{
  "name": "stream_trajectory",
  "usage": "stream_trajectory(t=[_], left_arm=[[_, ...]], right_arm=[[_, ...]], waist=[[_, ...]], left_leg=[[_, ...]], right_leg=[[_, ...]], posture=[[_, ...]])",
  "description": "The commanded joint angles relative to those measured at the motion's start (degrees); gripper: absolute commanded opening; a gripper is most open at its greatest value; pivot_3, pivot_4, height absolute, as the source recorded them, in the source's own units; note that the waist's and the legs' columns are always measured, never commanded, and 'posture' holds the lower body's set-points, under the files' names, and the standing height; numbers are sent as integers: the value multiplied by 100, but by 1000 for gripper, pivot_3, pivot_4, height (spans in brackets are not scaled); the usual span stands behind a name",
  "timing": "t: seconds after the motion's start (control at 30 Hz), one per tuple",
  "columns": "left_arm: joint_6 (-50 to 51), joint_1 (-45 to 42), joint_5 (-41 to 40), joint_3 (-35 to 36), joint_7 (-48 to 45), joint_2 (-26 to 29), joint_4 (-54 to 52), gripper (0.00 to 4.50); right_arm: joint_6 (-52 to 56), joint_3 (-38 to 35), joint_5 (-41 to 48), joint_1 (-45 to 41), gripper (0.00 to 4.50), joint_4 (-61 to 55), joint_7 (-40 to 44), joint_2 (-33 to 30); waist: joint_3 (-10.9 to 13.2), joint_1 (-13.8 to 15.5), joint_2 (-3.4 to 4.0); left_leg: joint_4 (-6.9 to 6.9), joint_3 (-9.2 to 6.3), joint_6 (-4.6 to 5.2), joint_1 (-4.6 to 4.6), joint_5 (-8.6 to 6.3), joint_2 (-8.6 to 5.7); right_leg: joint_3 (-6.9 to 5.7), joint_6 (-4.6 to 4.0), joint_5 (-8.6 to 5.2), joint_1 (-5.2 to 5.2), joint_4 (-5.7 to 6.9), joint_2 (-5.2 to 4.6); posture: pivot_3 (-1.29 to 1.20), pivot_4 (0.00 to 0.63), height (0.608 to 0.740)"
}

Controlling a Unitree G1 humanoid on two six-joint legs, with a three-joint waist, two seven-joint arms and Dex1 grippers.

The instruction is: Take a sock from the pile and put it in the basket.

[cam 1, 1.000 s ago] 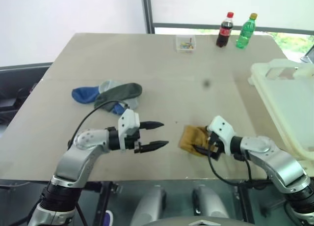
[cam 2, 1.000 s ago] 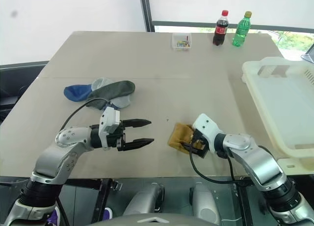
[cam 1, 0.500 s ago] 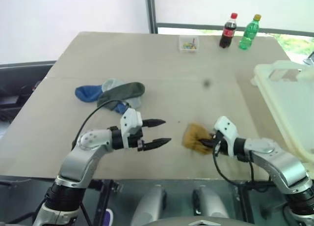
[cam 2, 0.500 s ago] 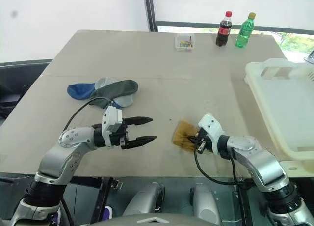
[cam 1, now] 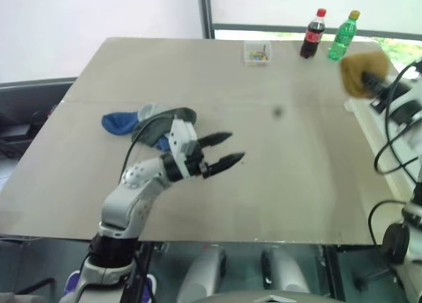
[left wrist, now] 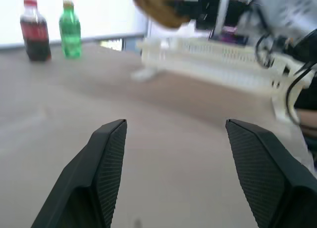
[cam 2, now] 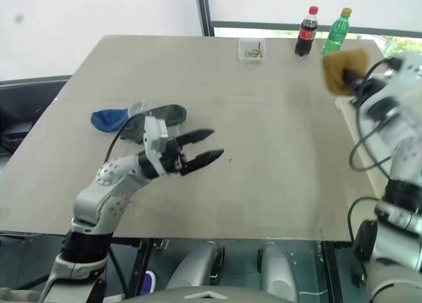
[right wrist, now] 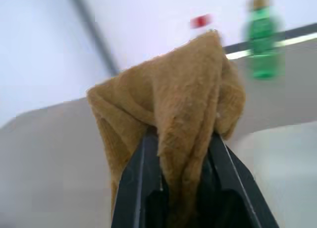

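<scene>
One mustard sock (right wrist: 173, 109), clamped in my right gripper (right wrist: 181, 183), needs carrying fully over the basket (left wrist: 223, 59) before release; left gripper (cam 1: 221, 151) gapes empty.

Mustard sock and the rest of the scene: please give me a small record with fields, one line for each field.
held item: mustard sock, pinched in the right gripper, lifted off the table
right gripper: shut on the sock, raised near the basket
left gripper: open, holds nothing, above the table
pile: blue, grey and pale socks, on the table behind the left gripper
basket: at the right edge of the table, no sock seen in it
far edge: small clear box, cola bottle, green bottle
</scene>
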Motion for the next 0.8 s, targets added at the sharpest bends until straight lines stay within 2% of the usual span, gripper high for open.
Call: stream_trajectory(t=[0.03,0.17,0.27,0.37,0.73,0.8], left_arm=[[39,-57,-72,16,198,-114,-187,3357],[18,-45,-31,12,274,-131,-215,3357],[49,-33,-83,16,334,-139,-310,3357],[90,-36,-182,3,291,-120,-395,3357],[197,-142,-377,-72,-94,17,-280,3357],[172,-205,-348,-95,-132,-8,-199,3357]], right_arm=[[-520,201,-587,-526,114,1251,-14,-331],[-1092,391,-1087,-1146,114,2883,81,-500],[-1171,618,-1392,-1381,114,3667,221,-645],[-989,709,-1509,-1268,113,3695,283,-727],[339,730,-1432,-528,113,2664,556,-986],[422,688,-1401,-505,1134,2529,577,-959]], waist=[[0,-31,0],[1,-110,2],[4,-96,6],[4,-75,6],[4,-73,6],[4,-75,6]], left_leg=[[-3,6,0,0,0,0],[-13,45,1,-1,-1,7],[-13,56,3,-6,-2,6],[-10,56,5,-7,-3,5],[-3,53,5,-4,-3,6],[0,53,6,1,-3,6]], right_leg=[[0,0,0,-1,0,0],[14,-1,-1,-6,-4,4],[20,0,-1,-13,-4,4],[20,1,0,-12,-4,4],[20,1,0,-8,0,6],[19,1,0,0,-1,8]], posture=[[0,150,740],[0,150,740],[0,150,740],[0,150,740],[0,150,740],[0,150,740]])
